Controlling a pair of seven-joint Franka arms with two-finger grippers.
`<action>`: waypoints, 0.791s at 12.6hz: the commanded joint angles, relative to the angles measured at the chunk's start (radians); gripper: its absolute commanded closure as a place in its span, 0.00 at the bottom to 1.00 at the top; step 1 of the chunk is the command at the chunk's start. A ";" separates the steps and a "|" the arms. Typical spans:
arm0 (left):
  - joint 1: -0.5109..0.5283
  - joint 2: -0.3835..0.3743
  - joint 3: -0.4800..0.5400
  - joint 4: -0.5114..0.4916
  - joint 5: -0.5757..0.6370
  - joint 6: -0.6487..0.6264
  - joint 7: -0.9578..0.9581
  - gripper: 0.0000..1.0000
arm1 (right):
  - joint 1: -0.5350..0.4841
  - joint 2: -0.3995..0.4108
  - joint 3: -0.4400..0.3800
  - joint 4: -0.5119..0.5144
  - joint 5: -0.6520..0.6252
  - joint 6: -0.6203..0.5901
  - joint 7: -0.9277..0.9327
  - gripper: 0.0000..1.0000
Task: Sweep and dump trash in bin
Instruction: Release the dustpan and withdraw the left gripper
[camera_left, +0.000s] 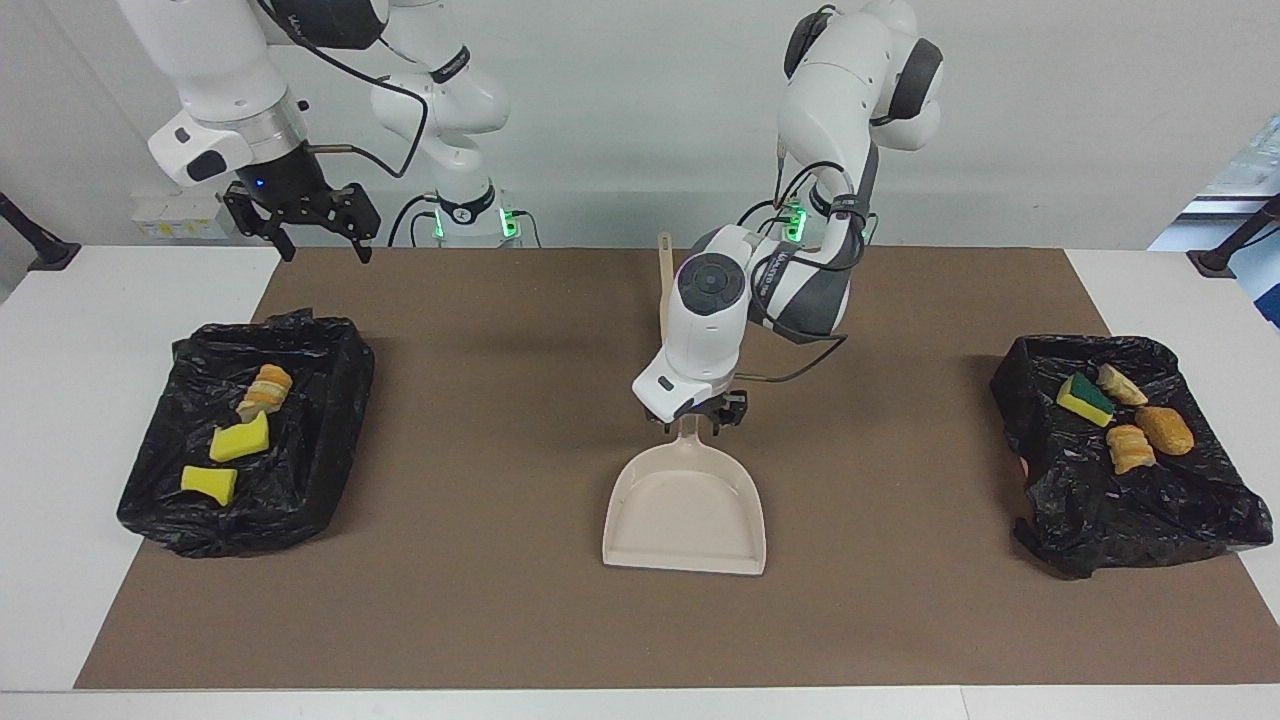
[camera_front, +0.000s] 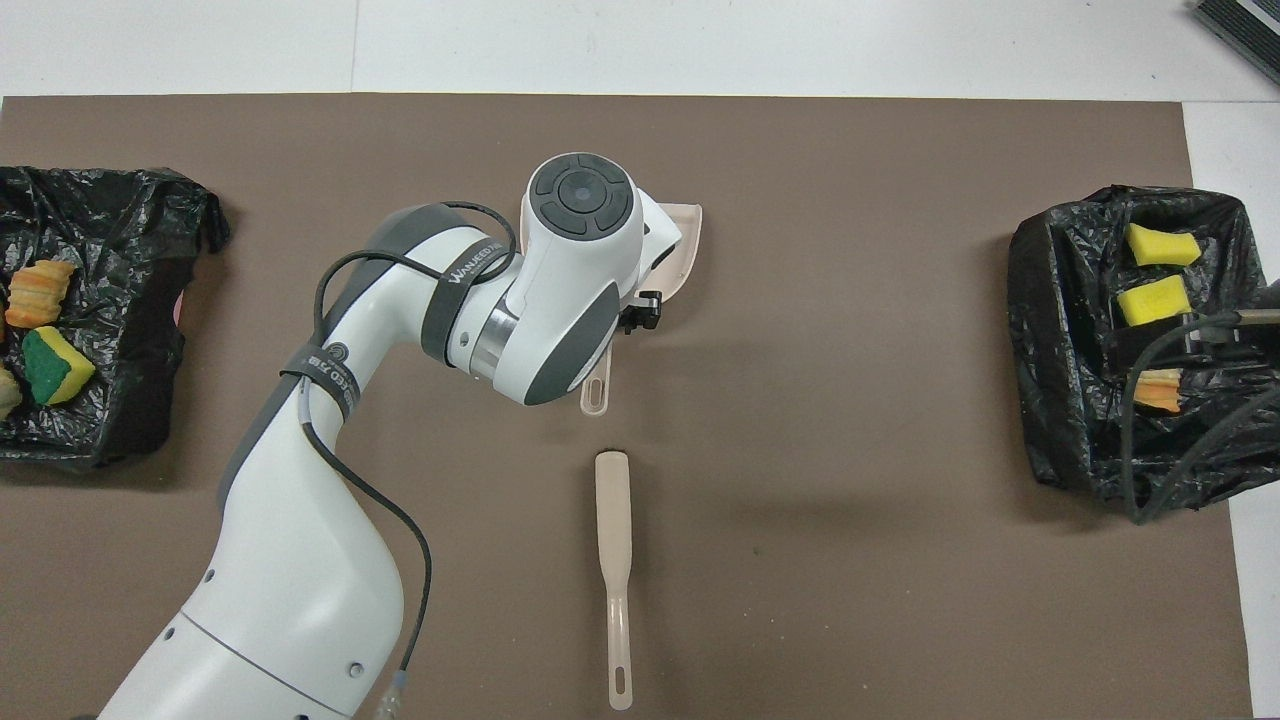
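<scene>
Seven bits of trash lie in two black-lined bins, one at each end of the brown mat (camera_left: 480, 600). The bin (camera_left: 330, 420) toward the right arm's end of the table holds three: a tan bread piece (camera_left: 266, 388) nearest the robots, then a yellow sponge chunk (camera_left: 240, 440), then another yellow chunk (camera_left: 209, 483) farthest from them. The bin (camera_left: 1020, 400) toward the left arm's end holds four, close together: a green-backed sponge (camera_left: 1085, 398), a pale pastry bit (camera_left: 1120, 384), a golden bread piece (camera_left: 1164, 429) and a ridged pastry piece (camera_left: 1130, 448).

A beige dustpan (camera_left: 686, 510) lies flat on the middle of the mat, empty, its handle pointing toward the robots. The left gripper (camera_left: 700, 413) sits low over that handle, right where it joins the pan; its fingers are spreading open, letting go of the handle. A beige brush (camera_front: 613, 560) lies on the mat nearer to the robots than the dustpan, in line with its handle and apart from it.

The right arm waits, its gripper (camera_left: 320, 240) raised high above its bin's side of the table, fingers spread and holding nothing
</scene>
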 joint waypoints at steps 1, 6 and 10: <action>0.020 -0.128 0.020 -0.104 0.026 -0.009 0.002 0.00 | 0.001 0.004 -0.002 0.012 -0.001 -0.016 0.017 0.00; 0.155 -0.366 0.032 -0.309 0.026 -0.008 0.009 0.00 | 0.001 0.004 -0.002 0.012 -0.002 -0.016 0.017 0.00; 0.287 -0.507 0.032 -0.327 0.026 -0.073 0.247 0.00 | 0.001 0.004 -0.002 0.012 -0.002 -0.015 0.017 0.00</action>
